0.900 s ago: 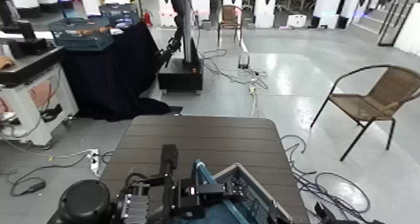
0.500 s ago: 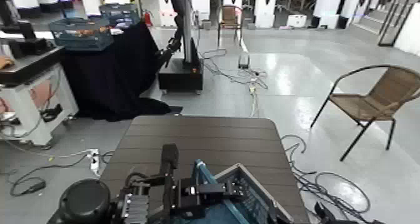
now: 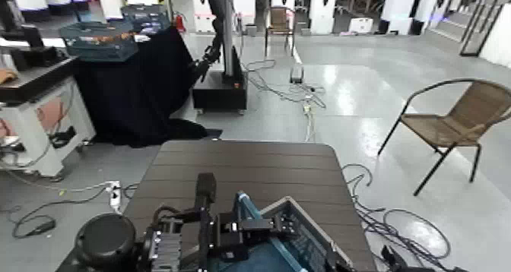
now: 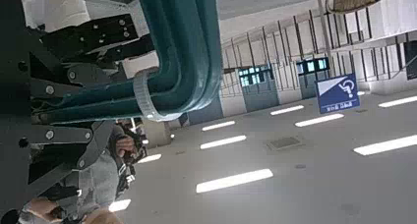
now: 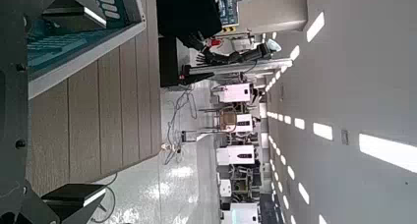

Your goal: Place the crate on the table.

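Note:
The blue-grey lattice crate [image 3: 300, 233] is at the near edge of the dark brown slatted table [image 3: 243, 172], partly cut off by the bottom of the head view. My left gripper [image 3: 245, 231] is shut and empty beside its teal bar handle [image 3: 245, 208]. The left wrist view shows the handle [image 4: 182, 47] running close by the black fingers [image 4: 84, 37]. I cannot tell whether the crate rests on the table or hangs just above it. My right gripper [image 5: 25, 96] is open and empty beside the crate's side [image 5: 93, 13], above the table slats [image 5: 108, 116].
A wicker chair [image 3: 456, 123] stands on the floor to the right. A black-draped table [image 3: 133, 85] with darker crates [image 3: 99, 39] is at the far left, next to a white workbench [image 3: 38, 108]. Cables [image 3: 304, 93] lie on the floor beyond the table.
My left arm and the crate have shifted very slightly; otherwise nothing has visibly changed.

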### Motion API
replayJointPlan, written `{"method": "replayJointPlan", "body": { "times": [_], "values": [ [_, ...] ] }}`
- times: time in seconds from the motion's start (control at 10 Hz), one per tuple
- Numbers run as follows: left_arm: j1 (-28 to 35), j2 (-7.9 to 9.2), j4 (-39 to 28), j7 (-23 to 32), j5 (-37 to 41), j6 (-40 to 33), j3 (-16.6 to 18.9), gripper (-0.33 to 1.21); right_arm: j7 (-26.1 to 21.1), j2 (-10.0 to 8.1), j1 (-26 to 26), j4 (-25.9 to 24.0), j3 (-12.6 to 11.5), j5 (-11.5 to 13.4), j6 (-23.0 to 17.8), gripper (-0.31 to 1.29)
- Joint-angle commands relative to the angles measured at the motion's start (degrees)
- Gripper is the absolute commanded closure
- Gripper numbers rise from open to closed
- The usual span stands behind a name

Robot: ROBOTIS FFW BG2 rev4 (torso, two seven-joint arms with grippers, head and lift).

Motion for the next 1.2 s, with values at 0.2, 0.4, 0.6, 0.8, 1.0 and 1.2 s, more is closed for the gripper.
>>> {"method": "replayJointPlan", "body": {
  "times": [0.2,0.4,0.6,0.8,1.0,1.2],
  "values": [
    [-4.7,-0.33,6.8,-0.1,0.0,-1.0,-1.7,1.19,0.0,0.0,-0.2,0.2,0.2,-0.3,-0.3,0.13],
    [-7.3,-0.59,10.3,-0.6,-0.1,-3.2,-2.9,1.19,0.0,0.0,-0.4,0.5,0.5,-0.5,-0.6,0.13],
    [-9.8,-0.85,13.4,-1.7,-0.6,-4.4,-4.8,1.19,0.0,-0.09,-0.5,0.7,0.6,-0.8,-0.7,0.13],
    [-13.2,-1.29,18.3,-6.4,-4.0,-5.9,-7.2,1.19,0.0,-0.18,-0.6,0.7,0.7,-0.9,-0.8,0.13],
    [-16.1,-2.17,23.0,-10.0,-6.6,-7.0,-8.8,1.19,0.0,-0.26,-0.8,0.9,0.9,-1.0,-1.0,0.13],
    [-17.8,-2.61,26.8,-10.9,-7.5,-7.9,-8.8,1.19,0.0,-0.44,-1.2,1.1,1.2,-1.2,-1.0,0.13]
  ]
}}
